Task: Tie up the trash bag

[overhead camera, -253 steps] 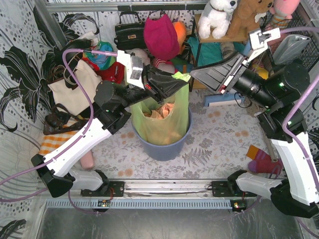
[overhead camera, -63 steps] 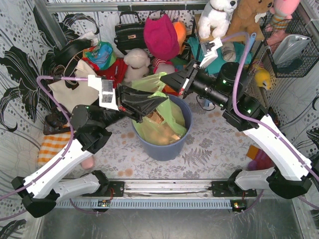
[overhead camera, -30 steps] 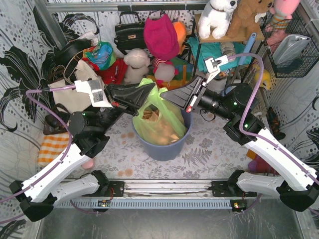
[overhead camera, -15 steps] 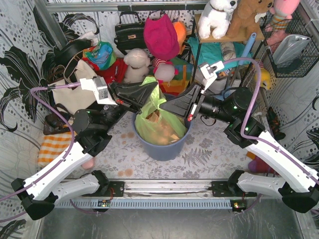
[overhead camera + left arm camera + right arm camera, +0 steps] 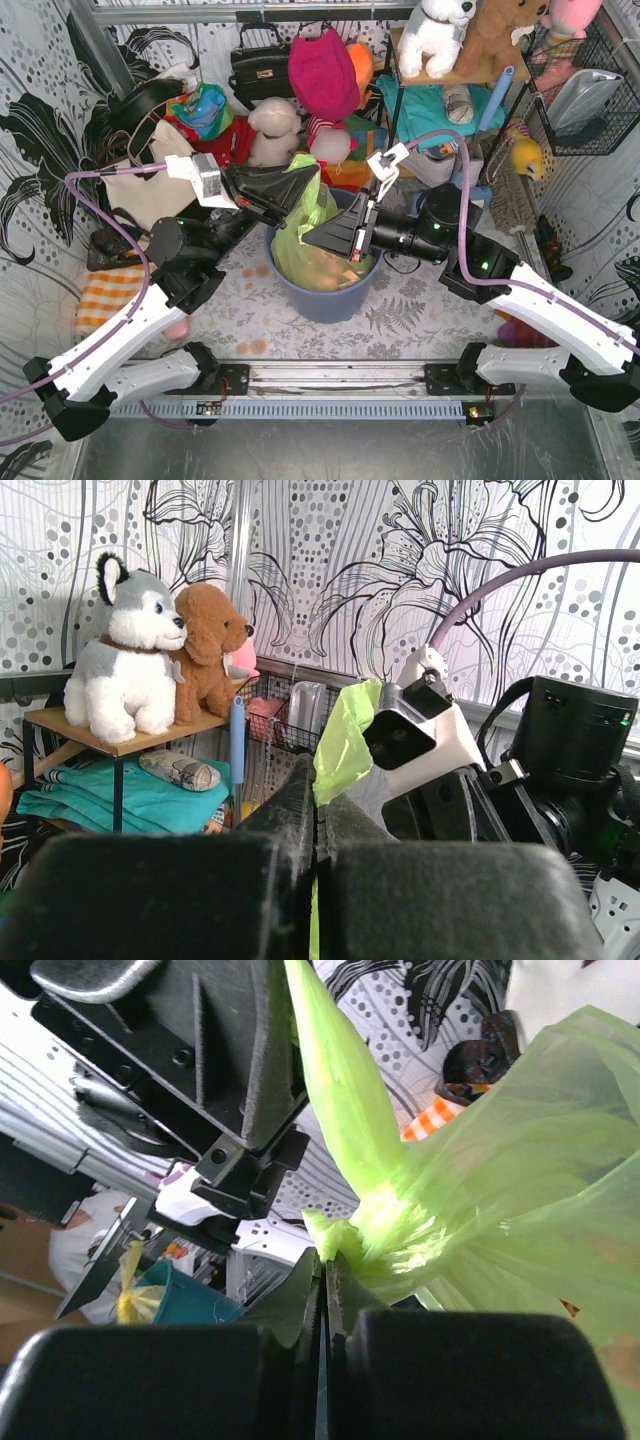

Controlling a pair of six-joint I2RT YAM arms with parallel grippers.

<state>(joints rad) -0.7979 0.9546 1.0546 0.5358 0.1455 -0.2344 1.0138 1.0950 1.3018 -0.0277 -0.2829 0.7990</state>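
The left gripper (image 5: pixel 298 192) pinches one flap of the trash bag (image 5: pixel 322 200) high. The right gripper (image 5: pixel 318 238) pinches another lower, over the bin (image 5: pixel 330 298), seemingly so the flaps can cross into a knot.

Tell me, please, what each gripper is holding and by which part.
Both hold the trash bag: left gripper a strip of its edge, right gripper its gathered top.

White arm shells (image 5: pixel 125 332), black joints (image 5: pixel 186 262), purple cables (image 5: pixel 108 172), matte black wedge-shaped fingers (image 5: pixel 262 190), white wrist camera blocks (image 5: pixel 207 180)
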